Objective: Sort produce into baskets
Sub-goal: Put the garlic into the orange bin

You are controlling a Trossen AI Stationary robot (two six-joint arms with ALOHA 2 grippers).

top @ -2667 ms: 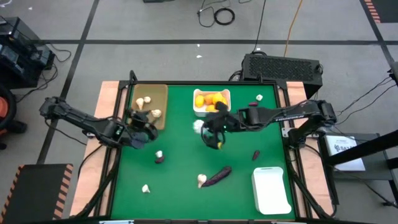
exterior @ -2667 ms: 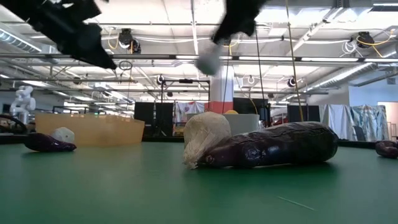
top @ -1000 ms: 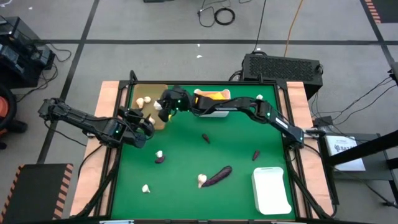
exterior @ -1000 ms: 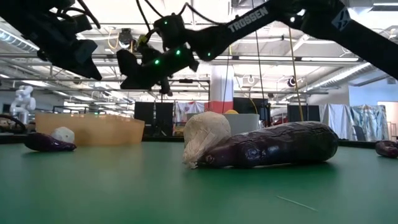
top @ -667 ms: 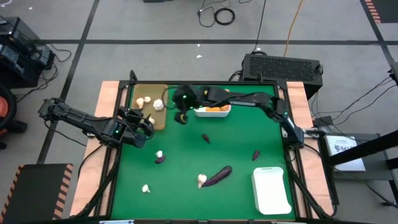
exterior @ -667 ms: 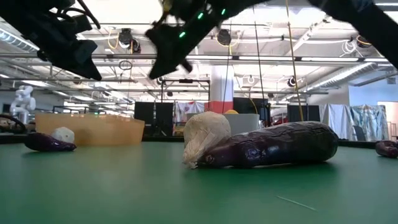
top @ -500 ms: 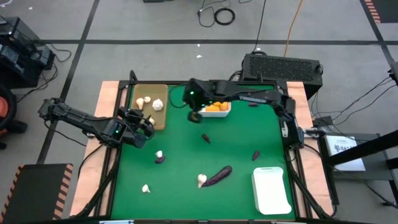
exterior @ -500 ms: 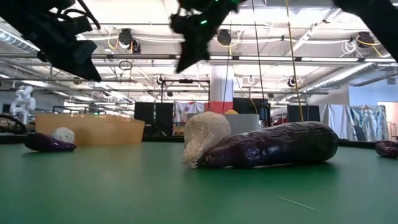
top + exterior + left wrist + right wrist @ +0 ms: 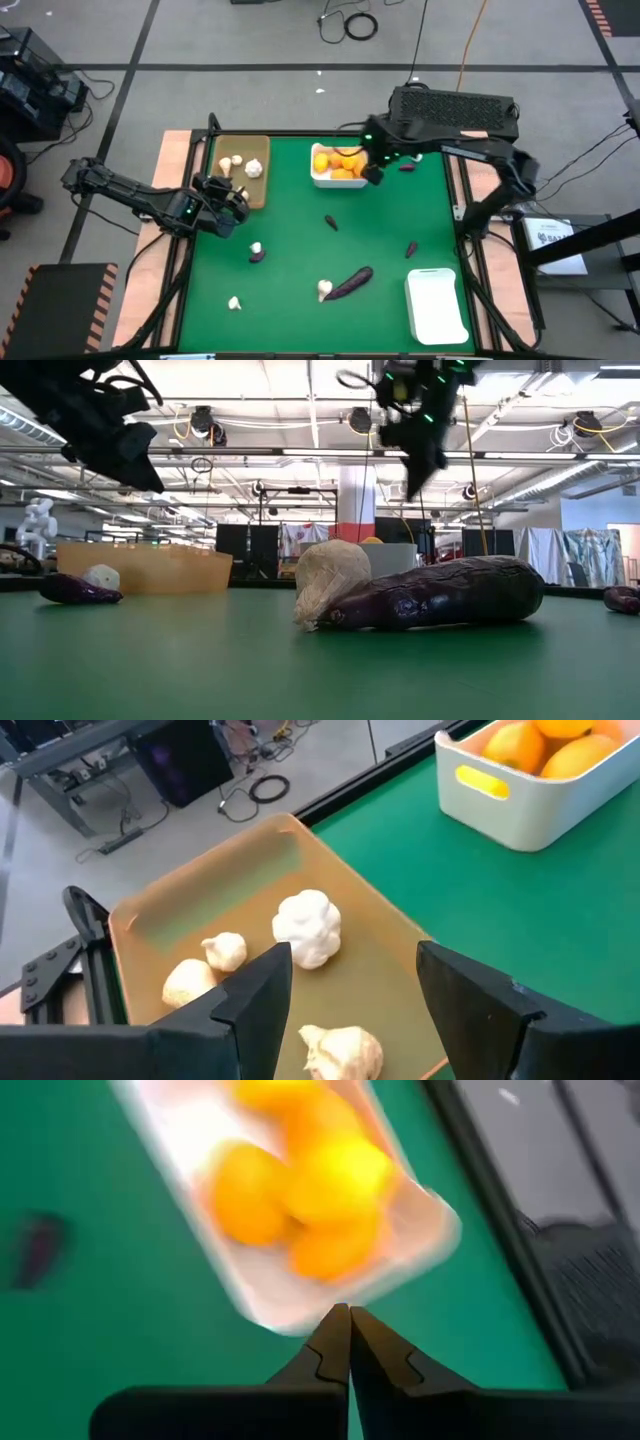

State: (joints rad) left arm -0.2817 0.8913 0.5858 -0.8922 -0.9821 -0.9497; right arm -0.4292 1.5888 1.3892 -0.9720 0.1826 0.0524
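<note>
Green desk (image 9: pixel 300 250) from above, wood-edged, on a grey floor with a black box (image 9: pixel 455 105) at one o'clock and a cable coil (image 9: pixel 360 25) beyond. At ten o'clock sits the tan tray (image 9: pixel 262 150) with garlic bulbs (image 9: pixel 253 168) in it. At twelve, a white bin (image 9: pixel 322 180) of orange fruit (image 9: pixel 342 165). At five, the second white bin (image 9: pixel 436 305), nothing visible inside. Near six the long eggplant (image 9: pixel 350 282) lies with a bulb (image 9: pixel 324 290) touching its end; small purple bits and bulbs are scattered around.

Left gripper (image 9: pixel 232 205) hangs at nine o'clock, just beside the tray's near edge, jaws partly open, nothing between them. Right gripper (image 9: pixel 374 172) hangs at the fruit bin's right end, jaws pressed together, empty.

The low view gives what the top cannot: a hall of ceiling lights and trusses, a red-and-white column (image 9: pixel 355 510), and the eggplant (image 9: pixel 440 595) up close with its bulb (image 9: pixel 328 585). The left wrist view counts four bulbs in the tray (image 9: pixel 330 870). The right wrist view shows the closed tips against the bin's (image 9: pixel 420 1240) rim, though blurred.
</note>
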